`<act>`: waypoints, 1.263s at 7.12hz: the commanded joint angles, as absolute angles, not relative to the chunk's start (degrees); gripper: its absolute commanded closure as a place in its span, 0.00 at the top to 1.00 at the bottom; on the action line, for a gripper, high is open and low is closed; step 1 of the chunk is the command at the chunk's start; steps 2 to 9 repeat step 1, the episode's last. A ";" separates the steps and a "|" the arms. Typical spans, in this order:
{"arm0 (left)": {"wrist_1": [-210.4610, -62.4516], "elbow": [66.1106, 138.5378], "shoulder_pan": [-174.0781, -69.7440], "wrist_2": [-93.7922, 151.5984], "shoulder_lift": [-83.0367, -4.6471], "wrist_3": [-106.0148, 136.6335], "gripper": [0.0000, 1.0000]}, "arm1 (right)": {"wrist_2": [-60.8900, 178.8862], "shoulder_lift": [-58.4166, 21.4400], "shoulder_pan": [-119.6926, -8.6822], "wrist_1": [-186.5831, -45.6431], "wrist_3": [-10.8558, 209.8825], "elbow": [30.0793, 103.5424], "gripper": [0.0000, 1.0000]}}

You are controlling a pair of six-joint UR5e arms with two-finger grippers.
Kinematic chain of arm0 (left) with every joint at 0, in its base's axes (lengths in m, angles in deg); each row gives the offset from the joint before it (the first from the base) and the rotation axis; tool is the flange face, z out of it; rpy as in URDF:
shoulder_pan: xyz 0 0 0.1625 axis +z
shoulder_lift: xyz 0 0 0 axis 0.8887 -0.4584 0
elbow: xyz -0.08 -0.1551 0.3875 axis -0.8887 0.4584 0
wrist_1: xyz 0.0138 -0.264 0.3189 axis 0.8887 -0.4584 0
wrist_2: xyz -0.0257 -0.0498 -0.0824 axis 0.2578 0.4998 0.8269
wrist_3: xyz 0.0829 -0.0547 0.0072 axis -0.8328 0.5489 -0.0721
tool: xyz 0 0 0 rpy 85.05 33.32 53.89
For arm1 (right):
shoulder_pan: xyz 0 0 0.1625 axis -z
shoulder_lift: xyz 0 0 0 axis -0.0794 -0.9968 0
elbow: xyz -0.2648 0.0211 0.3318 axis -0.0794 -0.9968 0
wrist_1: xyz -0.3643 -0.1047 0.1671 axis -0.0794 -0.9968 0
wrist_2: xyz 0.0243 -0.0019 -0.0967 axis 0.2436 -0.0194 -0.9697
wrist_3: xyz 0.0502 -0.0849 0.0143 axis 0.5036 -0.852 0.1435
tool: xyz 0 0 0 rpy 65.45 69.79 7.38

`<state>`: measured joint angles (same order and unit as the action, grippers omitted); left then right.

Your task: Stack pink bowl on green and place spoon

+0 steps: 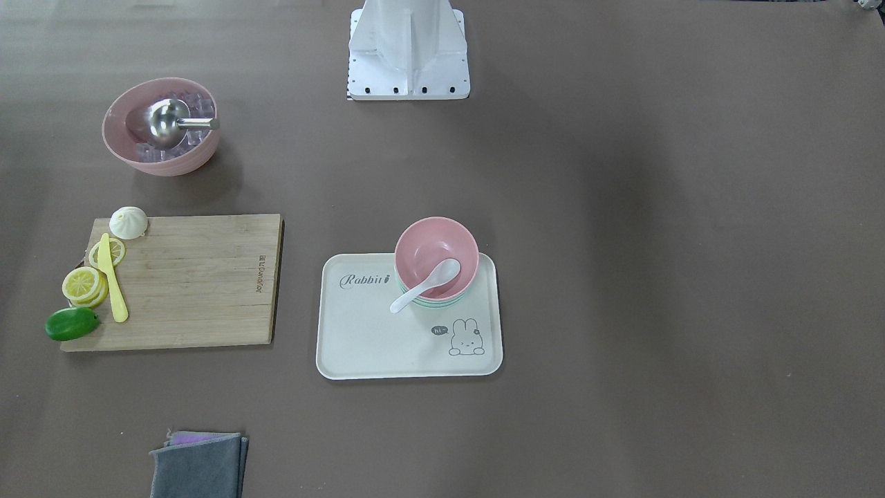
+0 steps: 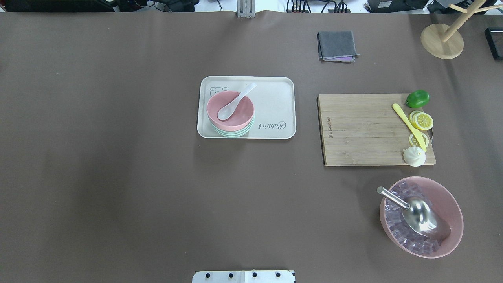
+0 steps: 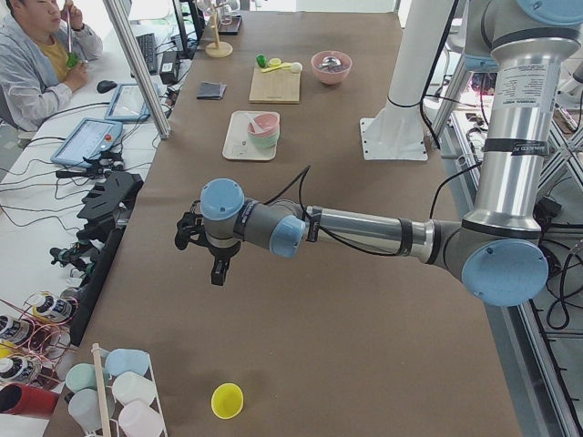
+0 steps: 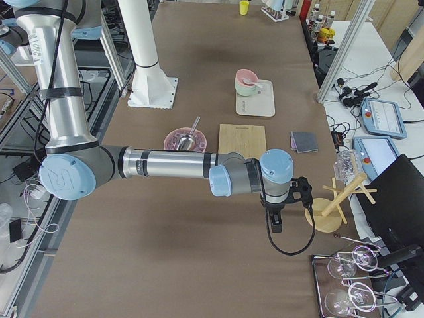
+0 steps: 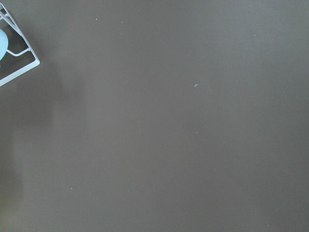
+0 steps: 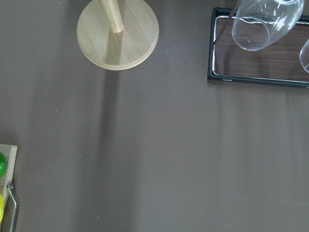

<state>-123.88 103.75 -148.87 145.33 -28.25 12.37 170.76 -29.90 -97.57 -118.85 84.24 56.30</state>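
one spoon in pink bowl, handle away from robot, left pincer, right pincer cannot tell

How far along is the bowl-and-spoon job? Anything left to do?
Done: the pink bowl sits nested on the mint-green bowls on the tray. The spoon lies in it, handle over the rim. In hand: nothing visible. The left gripper and right gripper hang near the table's ends, away from the tray; how their jaws stand is unclear. Left: nothing apparent.
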 commanded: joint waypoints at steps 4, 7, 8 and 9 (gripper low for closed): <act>-123.98 103.73 -148.85 145.18 -27.85 12.18 0.98 | 170.89 -29.98 -97.55 -118.82 84.24 56.43 1.00; -123.98 103.73 -148.85 145.18 -27.85 12.18 0.98 | 170.89 -29.98 -97.55 -118.82 84.24 56.43 1.00; -123.98 103.73 -148.85 145.18 -27.85 12.18 0.98 | 170.89 -29.98 -97.55 -118.82 84.24 56.43 1.00; -123.98 103.73 -148.85 145.18 -27.85 12.18 0.98 | 170.89 -29.98 -97.55 -118.82 84.24 56.43 1.00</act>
